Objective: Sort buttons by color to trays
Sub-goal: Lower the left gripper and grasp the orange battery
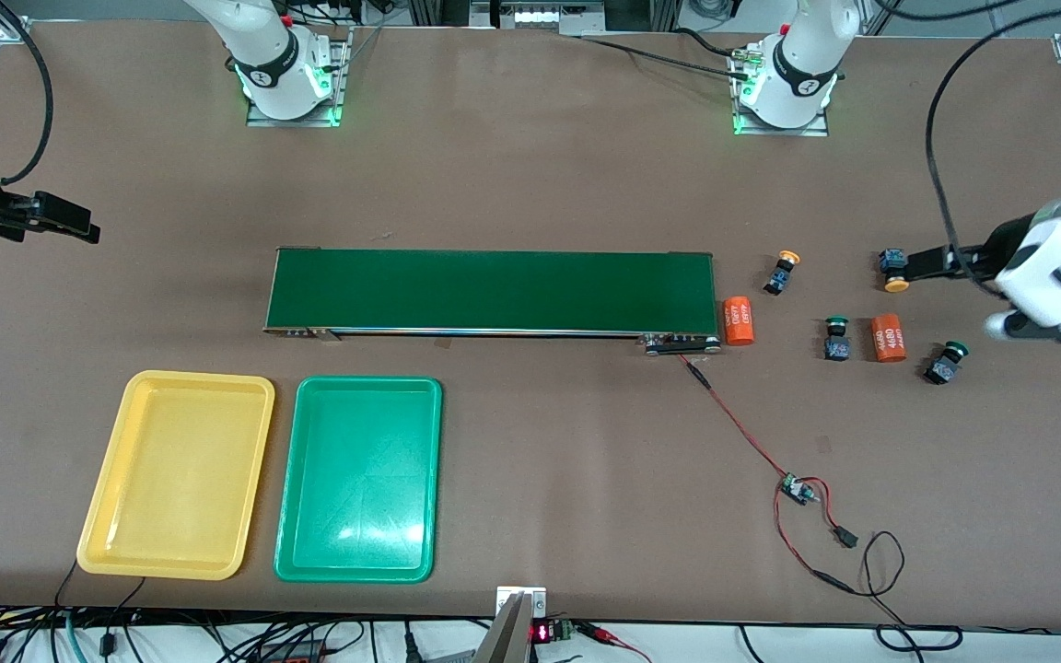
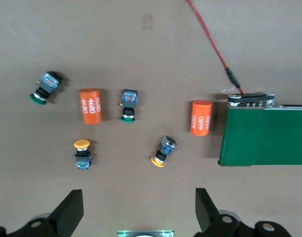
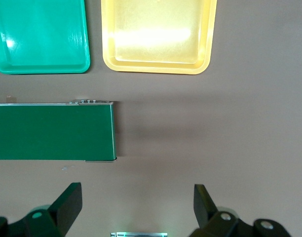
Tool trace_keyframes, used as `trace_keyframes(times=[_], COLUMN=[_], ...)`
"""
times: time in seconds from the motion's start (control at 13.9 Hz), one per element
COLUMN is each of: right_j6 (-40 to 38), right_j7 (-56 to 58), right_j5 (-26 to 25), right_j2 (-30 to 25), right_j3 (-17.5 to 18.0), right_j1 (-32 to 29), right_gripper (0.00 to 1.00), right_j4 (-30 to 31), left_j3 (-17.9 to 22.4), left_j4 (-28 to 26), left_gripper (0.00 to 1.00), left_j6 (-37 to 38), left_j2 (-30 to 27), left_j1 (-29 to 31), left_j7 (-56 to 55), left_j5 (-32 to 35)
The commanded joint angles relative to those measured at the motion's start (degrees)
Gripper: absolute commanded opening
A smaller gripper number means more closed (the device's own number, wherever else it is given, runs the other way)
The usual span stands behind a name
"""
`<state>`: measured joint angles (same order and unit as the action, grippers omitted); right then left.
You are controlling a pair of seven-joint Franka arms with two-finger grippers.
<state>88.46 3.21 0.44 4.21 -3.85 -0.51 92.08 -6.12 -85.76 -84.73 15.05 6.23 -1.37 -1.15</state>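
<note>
Left gripper (image 2: 136, 210): we see its fingers (image 2: 69, 210) spread apart, empty, over the worktop (image 1: 530, 184) at the left arm's end, above the button cluster.
Right gripper (image 3: 136, 207): fingers (image 3: 67, 205) apart, empty; this arm waits over the right arm's end.
Yellow buttons (image 1: 781, 273) (image 1: 892, 269): on the worktop, unsorted.
Green buttons (image 1: 835, 338) (image 1: 945, 362): likewise, nearer the front camera, among two orange cylinders (image 1: 887, 337).
Yellow tray (image 1: 102, 516), green tray (image 1: 296, 552): both empty, nearer the camera than the conveyor belt (image 1: 494, 290).
Progress: we judge nothing sorted; all four remain.
</note>
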Motion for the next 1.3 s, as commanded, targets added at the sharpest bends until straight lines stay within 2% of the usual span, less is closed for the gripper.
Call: trace_keyframes(times=[0.0,0.14,0.43,0.5,0.72,1.01,1.23], right_j6=[-0.9,-0.9,-1.0,-1.0,-1.0,-1.0,-1.0], right_j7=[1.0,1.0,1.1,1.1,1.1,1.1,1.1], right_j5=[0.4,0.4,0.4,0.4,0.4,0.4,0.4], right_j2=[0.5,0.5,0.5,0.5,0.5,0.5,0.5], right_j3=[0.2,0.2,0.2,0.2,0.2,0.2,0.2], right_j1=[-0.4,-0.4,-0.5,-0.5,-0.5,-0.5,-0.5], right_gripper=[1.00,1.00,1.00,1.00,1.00,1.00,1.00], right_j4=[-1.1,-1.0,-1.0,-1.0,-0.9,-0.9,-0.9], left_j3=[0.0,-0.1,-1.5,-2.1,-2.9,-3.8,-4.3], left_j4=[-0.5,-4.0,-17.7,-19.3,-19.6,-24.3,-24.8], left_gripper=[1.00,1.00,1.00,1.00,1.00,1.00,1.00], left_j6=[0.0,-2.3,-15.9,-17.9,-19.5,-24.6,-26.9], left_j2=[3.1,3.8,2.0,2.1,3.4,3.7,3.8], left_j1=[-0.1,-0.5,-0.5,-0.5,-0.7,-0.7,-0.9], left_j7=[1.1,1.0,0.9,0.4,-0.5,-0.5,-0.6], left_j5=[-1.0,-1.4,-1.4,-1.4,-4.0,-4.2,-4.2])
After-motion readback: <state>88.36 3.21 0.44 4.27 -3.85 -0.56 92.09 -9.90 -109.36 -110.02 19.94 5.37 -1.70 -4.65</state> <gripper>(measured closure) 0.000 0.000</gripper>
